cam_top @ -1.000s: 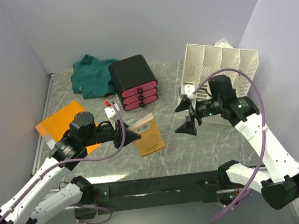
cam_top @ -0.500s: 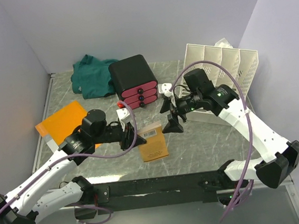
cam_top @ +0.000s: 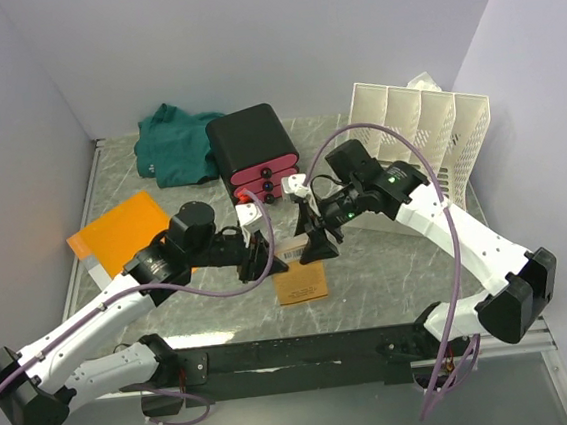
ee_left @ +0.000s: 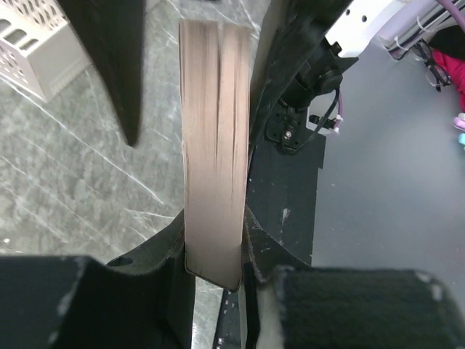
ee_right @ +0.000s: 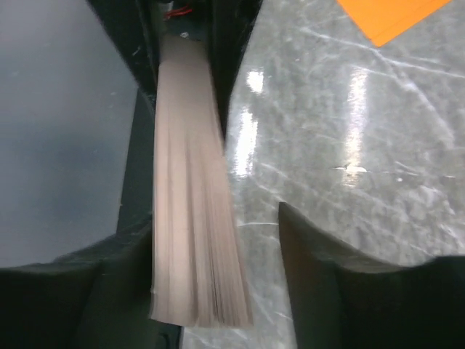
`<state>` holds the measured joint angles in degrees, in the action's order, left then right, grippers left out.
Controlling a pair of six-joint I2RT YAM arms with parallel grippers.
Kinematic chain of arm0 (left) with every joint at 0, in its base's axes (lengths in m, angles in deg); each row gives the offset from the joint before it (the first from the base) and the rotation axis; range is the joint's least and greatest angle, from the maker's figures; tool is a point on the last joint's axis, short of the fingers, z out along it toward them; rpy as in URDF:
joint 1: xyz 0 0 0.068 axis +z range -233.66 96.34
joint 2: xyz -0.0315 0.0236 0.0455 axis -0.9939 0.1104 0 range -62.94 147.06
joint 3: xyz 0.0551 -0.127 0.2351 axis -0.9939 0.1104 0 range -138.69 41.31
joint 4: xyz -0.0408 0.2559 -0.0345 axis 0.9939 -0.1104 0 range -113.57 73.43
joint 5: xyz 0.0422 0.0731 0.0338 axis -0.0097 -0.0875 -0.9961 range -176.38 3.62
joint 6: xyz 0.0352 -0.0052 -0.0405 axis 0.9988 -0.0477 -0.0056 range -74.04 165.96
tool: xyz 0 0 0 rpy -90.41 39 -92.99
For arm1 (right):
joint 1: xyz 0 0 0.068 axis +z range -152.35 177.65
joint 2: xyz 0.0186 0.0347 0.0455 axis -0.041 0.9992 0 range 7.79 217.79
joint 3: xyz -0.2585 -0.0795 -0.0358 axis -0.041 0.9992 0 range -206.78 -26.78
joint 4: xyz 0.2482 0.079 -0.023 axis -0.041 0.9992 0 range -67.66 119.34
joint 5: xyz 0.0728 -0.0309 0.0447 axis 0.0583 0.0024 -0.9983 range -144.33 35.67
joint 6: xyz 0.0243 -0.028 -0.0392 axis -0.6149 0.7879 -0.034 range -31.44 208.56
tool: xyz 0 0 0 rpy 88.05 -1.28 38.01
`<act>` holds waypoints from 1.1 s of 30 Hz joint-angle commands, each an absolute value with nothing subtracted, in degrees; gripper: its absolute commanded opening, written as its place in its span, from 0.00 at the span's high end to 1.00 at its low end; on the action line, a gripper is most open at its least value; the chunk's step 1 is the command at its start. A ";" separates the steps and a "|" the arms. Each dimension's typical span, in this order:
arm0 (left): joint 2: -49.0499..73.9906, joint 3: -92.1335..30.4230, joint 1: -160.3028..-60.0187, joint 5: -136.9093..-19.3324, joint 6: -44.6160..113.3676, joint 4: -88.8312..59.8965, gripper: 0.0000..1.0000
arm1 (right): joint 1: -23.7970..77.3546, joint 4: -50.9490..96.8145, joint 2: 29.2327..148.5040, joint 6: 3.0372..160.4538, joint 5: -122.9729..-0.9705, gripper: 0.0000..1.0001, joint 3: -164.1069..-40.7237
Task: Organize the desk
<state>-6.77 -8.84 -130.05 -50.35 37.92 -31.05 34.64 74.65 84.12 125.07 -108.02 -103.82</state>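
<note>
Soft, even overhead light fills the top view, which is sharp throughout, with only faint shadows under the arms on the worktop [cam_top: 389,263]. In the right wrist view the polished stone throws back bright white glare patches, and the book [ee_right: 192,218] looks soft along its page edge. In the left wrist view those pages are streaked with blur, and the near jaws are dark and out of focus.

Nothing legible on the tabletop [cam_top: 399,262].
A white barcode label [cam_top: 294,255] sits on the brown book [cam_top: 301,284] cover; its bars and digits are too small to read.
</note>
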 commanded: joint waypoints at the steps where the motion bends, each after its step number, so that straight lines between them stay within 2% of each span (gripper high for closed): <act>1: -7.13 -12.91 -130.42 -49.12 40.33 -27.99 0.99 | 35.35 78.76 84.34 128.81 -109.97 0.49 -105.36; 2: -6.86 -13.00 -130.42 -49.12 40.50 -27.91 0.99 | 35.36 79.63 84.25 129.07 -110.05 0.58 -105.27; 3: -6.77 -13.09 -130.33 -49.29 40.68 -28.08 0.99 | 35.27 80.08 84.08 129.95 -109.88 0.91 -105.35; 4: -6.60 -13.09 -130.42 -49.47 40.86 -28.08 0.99 | 35.27 80.43 83.90 130.04 -109.53 1.00 -105.62; 5: -6.51 -13.18 -130.42 -50.16 40.86 -27.91 0.98 | 35.10 80.96 82.86 130.13 -108.92 1.00 -105.71; 8: -7.82 -12.48 -130.33 -57.44 39.63 -27.38 0.44 | 32.13 80.96 80.05 129.87 -106.46 1.00 -105.36; 9: -8.70 -12.13 -130.42 -60.69 39.19 -27.73 0.13 | 30.02 80.70 79.08 128.65 -105.06 1.00 -105.01; 10: -9.66 -11.86 -130.42 -69.42 39.36 -28.08 0.04 | 27.82 79.83 77.94 127.42 -104.09 1.00 -103.70; 11: -12.11 -11.08 -130.33 -73.86 39.28 -28.69 0.01 | 25.45 77.73 75.23 126.10 -103.12 1.00 -102.82; 14: -19.04 -7.23 -130.24 -89.91 38.49 -28.70 0.00 | 15.26 70.29 68.29 116.38 -94.97 1.00 -98.08; 17: -26.78 -1.43 -130.16 -98.56 38.57 -26.24 0.00 | 5.50 60.97 60.65 110.11 -84.42 1.00 -93.24; 22: -32.61 2.37 -130.16 -100.62 38.84 -30.62 0.00 | -10.23 50.83 55.60 99.12 -74.12 1.00 -92.61; 27: -34.19 5.63 -130.16 -100.09 37.96 -32.48 0.01 | -13.25 44.76 60.87 89.19 -58.84 1.00 -95.60; 33: -34.90 6.42 -130.16 -100.00 38.92 -32.48 0.00 | -16.49 44.05 66.06 85.31 -54.42 1.00 -97.71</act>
<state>-33.88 6.73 -130.21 -98.37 38.64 -33.94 -14.23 49.36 64.47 90.82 -60.75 -94.72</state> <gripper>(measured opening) 0.995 0.301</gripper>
